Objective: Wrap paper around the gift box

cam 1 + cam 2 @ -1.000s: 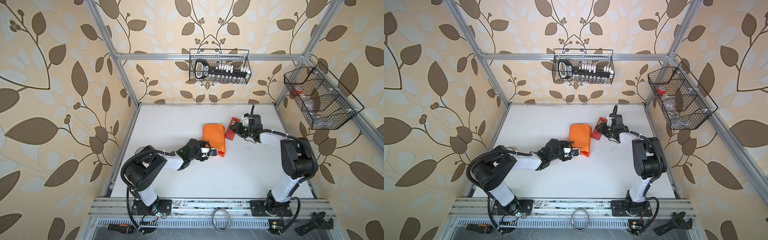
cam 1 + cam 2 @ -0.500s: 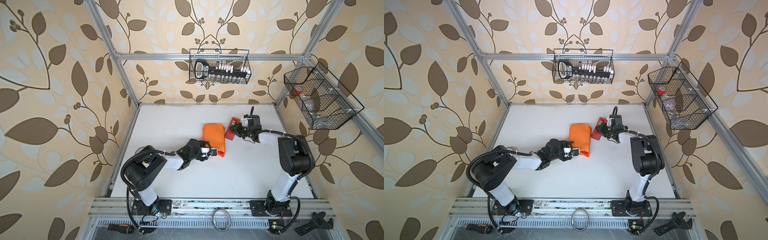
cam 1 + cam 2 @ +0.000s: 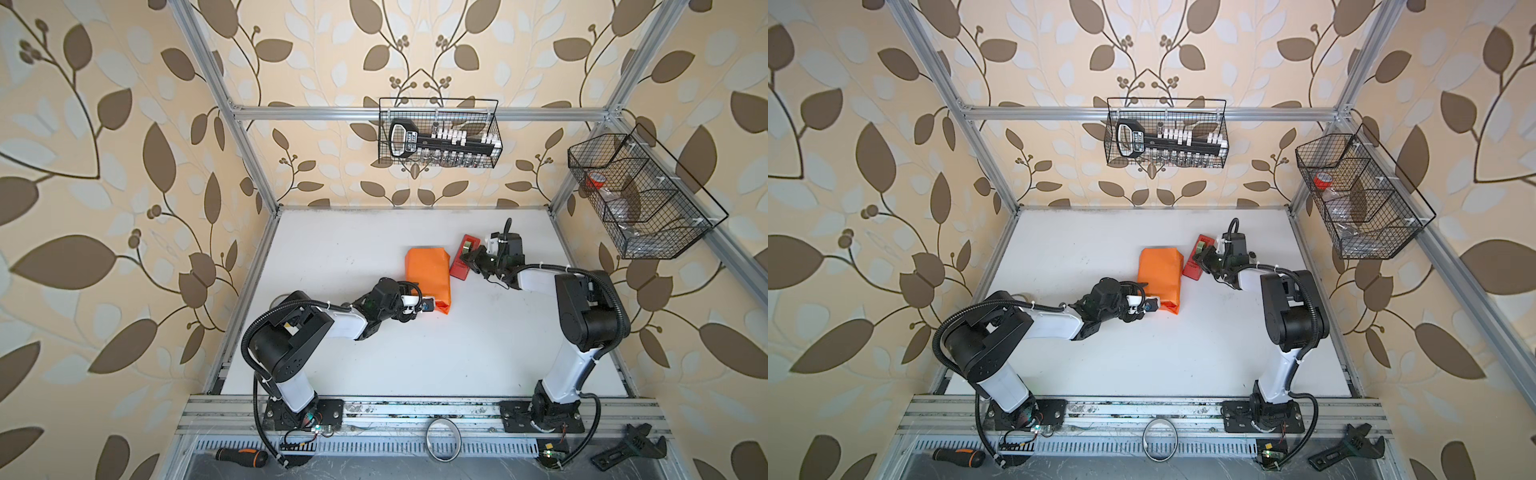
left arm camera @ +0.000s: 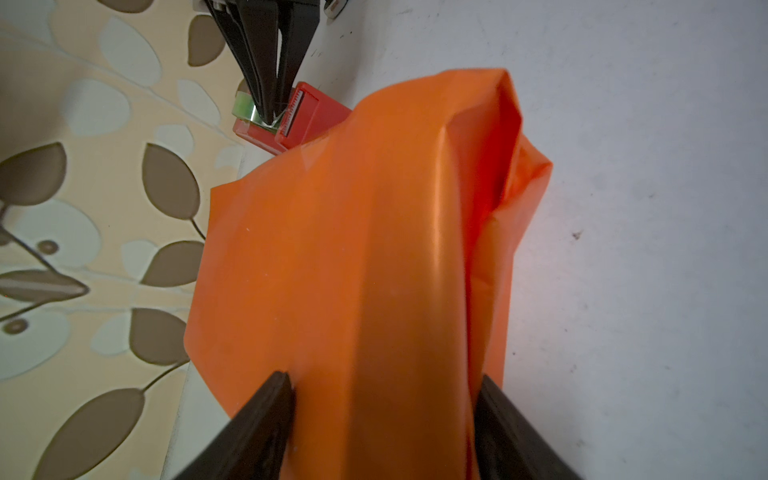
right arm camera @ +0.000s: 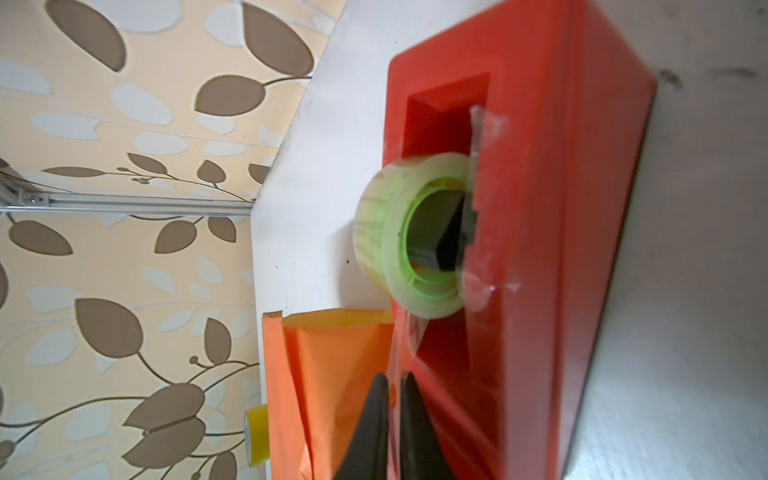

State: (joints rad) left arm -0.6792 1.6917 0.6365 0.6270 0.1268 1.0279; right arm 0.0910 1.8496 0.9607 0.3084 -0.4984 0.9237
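In both top views the paper (image 3: 428, 274) is folded into a flat orange parcel. It lies in the far half of the table (image 3: 415, 374), a bit right of the middle, long side running far edge to near edge. No green shows through the paper, so I can't make out the gift box under the wrap. The left gripper (image 3: 430, 306) sits at the parcel's near end. The right gripper (image 3: 467, 258) hangs over the red tape dispenser (image 3: 456, 272), which stands right beside the parcel's far right corner. The table is plain white, boxed in by an aluminium frame (image 3: 311, 112) and leaf wallpaper, with two wire baskets (image 3: 438, 133) hung up high. A screwdriver (image 3: 241, 456), a metal ring (image 3: 427, 440) and a wrench (image 3: 631, 451) lie past the near edge.

Left wrist: the fingers (image 4: 266, 415) are spread wide with the parcel's near end between them, both touching the orange, so it's a wide grip on the paper. Past the parcel, the right gripper's tips are pressed together between the green-cored tape roll (image 4: 243, 106) and the cutter.

Right wrist: those tips are squeezed onto the clear tape (image 5: 409, 336) coming off the roll, with the parcel's open end alongside, pale inside showing
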